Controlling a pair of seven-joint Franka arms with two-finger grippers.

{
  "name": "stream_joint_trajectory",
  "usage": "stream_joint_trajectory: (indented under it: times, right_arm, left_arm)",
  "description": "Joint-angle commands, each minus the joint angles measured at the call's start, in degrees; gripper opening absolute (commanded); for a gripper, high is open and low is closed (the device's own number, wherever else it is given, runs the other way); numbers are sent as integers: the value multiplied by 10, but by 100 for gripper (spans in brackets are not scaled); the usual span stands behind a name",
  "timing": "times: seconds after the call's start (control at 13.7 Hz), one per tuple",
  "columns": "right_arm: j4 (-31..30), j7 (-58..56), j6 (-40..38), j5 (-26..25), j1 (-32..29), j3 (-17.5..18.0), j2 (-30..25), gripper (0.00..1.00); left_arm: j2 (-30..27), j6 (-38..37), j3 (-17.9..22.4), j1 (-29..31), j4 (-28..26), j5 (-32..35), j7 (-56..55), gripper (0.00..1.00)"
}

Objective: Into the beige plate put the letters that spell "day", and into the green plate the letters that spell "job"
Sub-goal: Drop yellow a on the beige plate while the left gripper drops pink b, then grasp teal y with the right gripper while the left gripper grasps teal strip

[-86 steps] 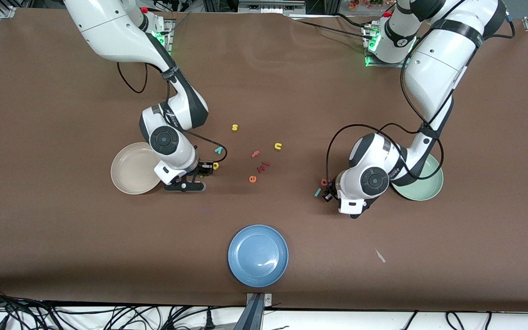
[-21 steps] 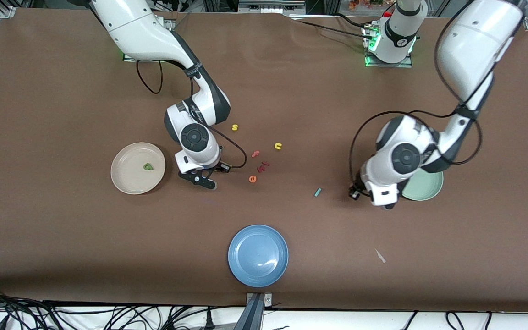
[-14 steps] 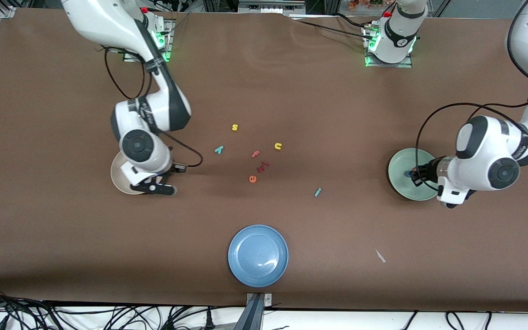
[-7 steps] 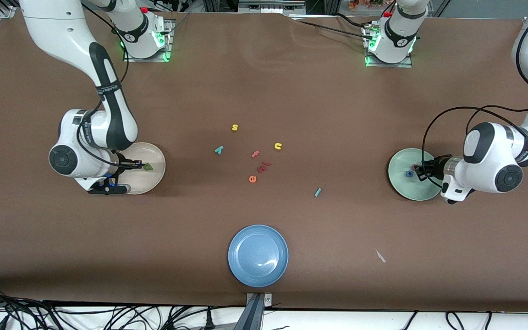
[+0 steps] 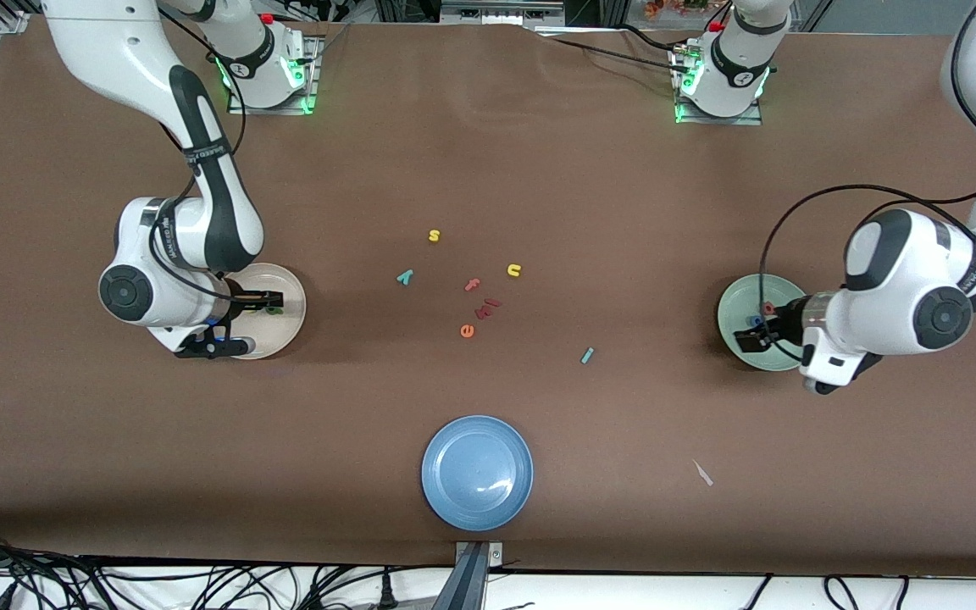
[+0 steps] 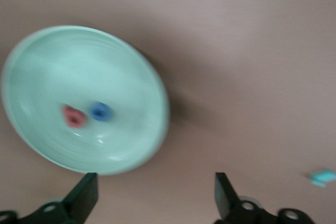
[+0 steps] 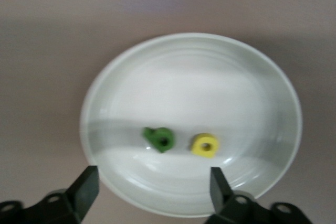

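Showing what front view mostly hides — yellow letter (image 7: 204, 145), green letter (image 7: 159, 139) in beige plate (image 7: 262, 82)

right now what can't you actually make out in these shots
- Front view: the right gripper mostly covers the letters in the beige plate; only the right wrist view shows the green letter and yellow letter whole.
- Front view: the left gripper partly hides the blue letter and red letter in the green plate.
- Left wrist view: motion blur smears both letters' shapes, and the teal letter.
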Motion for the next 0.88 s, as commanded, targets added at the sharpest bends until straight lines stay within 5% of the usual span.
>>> stream_joint_trajectory:
  times: [0.0,0.36,0.58,0.8]
  right_arm:
    - [9,88,-9,8,28,28,-13,100]
    - [-1,318,25,21,75,74,-13,99]
    - [-36,406,92,20,84,108,-13,81]
    - [-64,470,158,19,122,108,-5,75]
  left_arm:
    - [27,-2,11,-98,62,-8,-45,99]
    - [59,111,105,-242,86,-2,-34,99]
    - [82,192,207,-345,95,-3,-34,100]
    - [104,197,216,-366,102,-4,17,98]
